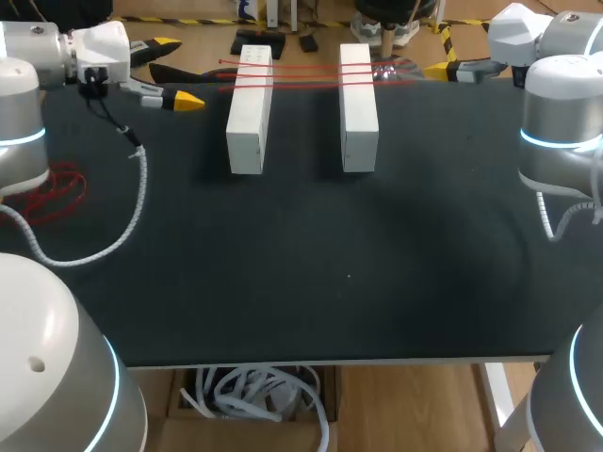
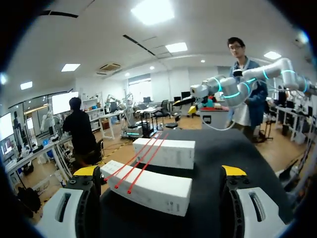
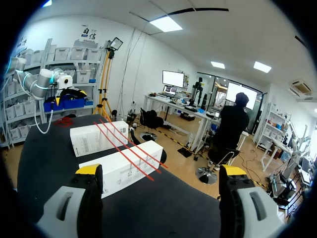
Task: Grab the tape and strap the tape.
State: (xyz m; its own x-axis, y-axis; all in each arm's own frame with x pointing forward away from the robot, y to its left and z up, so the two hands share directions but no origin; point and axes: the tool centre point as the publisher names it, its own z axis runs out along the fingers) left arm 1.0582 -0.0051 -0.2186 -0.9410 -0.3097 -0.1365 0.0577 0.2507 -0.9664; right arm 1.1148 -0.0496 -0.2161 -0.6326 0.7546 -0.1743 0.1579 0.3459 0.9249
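Looking over the table (image 1: 301,282), I have both arms close to the ends of the tape. The left gripper (image 1: 179,72) sits off the far left corner with its fingers spread and nothing between them. The right gripper (image 3: 161,170) is likewise wide apart and empty, facing the boxes from the other side. The red tape (image 1: 301,73) lies as three thin strands across the far ends of the left box (image 1: 250,113) and the right box (image 1: 358,108), bridging the gap between them. My main worry is the pinch. The strands lie flat on the box tops, so a fingertip coming in low would likely shove a box rather than get under the tape. These boxes look light enough to slide or twist. Catching only one strand could leave the others slack. Pulling unevenly from one side could drag the boxes together or skew them. The tape is also close to the table's far edge, so a careless push might send a box over.
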